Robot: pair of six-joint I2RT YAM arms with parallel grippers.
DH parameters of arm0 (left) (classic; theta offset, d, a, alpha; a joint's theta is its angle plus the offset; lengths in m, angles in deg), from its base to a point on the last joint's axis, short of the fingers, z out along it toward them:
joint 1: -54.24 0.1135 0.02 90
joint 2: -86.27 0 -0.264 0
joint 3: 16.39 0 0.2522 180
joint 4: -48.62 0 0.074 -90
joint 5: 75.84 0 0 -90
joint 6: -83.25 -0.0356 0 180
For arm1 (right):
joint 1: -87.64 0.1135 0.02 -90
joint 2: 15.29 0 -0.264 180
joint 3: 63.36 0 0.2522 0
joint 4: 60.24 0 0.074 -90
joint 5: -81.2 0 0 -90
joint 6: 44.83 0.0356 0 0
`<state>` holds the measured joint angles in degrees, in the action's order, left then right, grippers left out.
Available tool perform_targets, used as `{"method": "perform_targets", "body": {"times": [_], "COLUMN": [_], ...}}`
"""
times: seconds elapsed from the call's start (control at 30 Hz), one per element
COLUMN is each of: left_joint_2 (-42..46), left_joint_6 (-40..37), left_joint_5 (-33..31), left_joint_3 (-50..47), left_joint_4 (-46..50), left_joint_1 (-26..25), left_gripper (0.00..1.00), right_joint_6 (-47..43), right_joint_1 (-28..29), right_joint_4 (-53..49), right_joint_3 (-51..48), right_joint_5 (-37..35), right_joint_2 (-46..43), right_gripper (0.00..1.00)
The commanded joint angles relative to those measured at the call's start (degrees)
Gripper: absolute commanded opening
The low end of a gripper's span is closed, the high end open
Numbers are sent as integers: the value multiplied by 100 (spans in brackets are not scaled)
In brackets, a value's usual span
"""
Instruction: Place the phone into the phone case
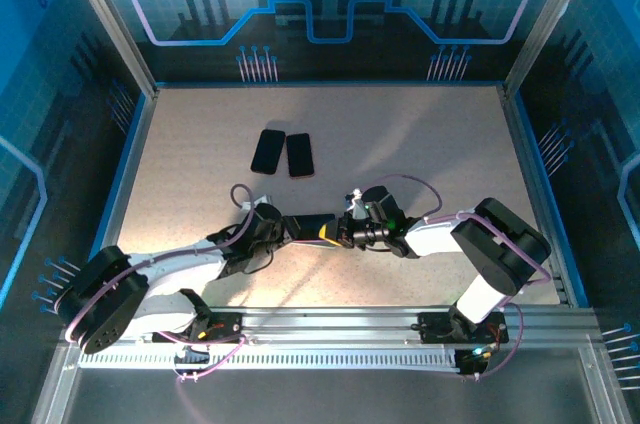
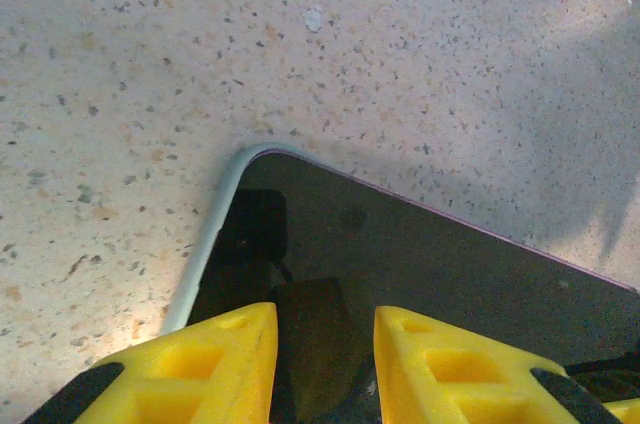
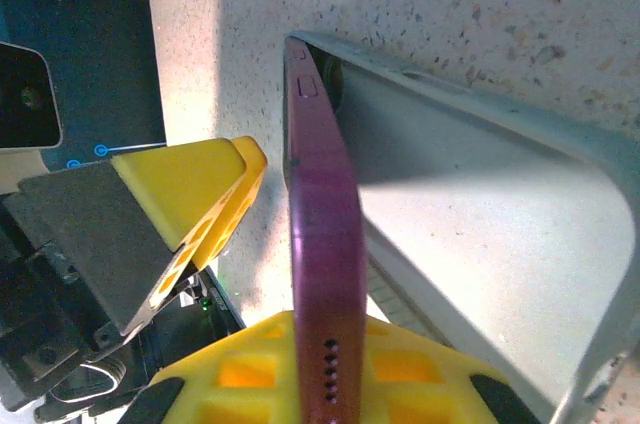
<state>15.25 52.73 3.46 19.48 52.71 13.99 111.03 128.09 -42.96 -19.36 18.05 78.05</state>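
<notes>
right gripper [image 3: 322,339]: clenched on the bottom edge of the purple-edged dark phone [image 3: 325,244], which is held screen up.
pale grey plastic phone case [image 3: 480,244]: open to the phone's back, meeting it at the far corner.
left gripper [image 2: 325,344]: yellow fingers [image 2: 210,364] apart over the phone's screen; cannot tell if it grips anything.
phone location: near centre of speckled beige table [image 1: 420,144], between both grippers.
two dark flat rectangular slabs [image 1: 283,153]: side by side, farther back.

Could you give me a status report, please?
Right gripper shut on phone. Left gripper at its other end, grip unclear. Case angled off phone, not seated. Two dark items beyond, clear.
</notes>
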Motion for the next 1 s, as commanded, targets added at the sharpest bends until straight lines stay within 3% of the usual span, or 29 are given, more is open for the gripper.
{"method": "perform_targets", "body": {"times": [0.0, 0.97], "left_joint_2": [-177, -149], "left_joint_6": [-187, -145], "left_joint_5": [72, 59], "left_joint_3": [140, -22], "left_joint_4": [56, -98], "left_joint_1": [-10, 62], "left_gripper": [31, 31], "right_joint_6": [-192, -688], "right_joint_1": [163, 232], "right_joint_4": [-1116, -2337], "right_joint_3": [-90, 455], "right_joint_5": [-281, -511], "right_joint_2": [72, -246], "right_gripper": [0, 31]}}
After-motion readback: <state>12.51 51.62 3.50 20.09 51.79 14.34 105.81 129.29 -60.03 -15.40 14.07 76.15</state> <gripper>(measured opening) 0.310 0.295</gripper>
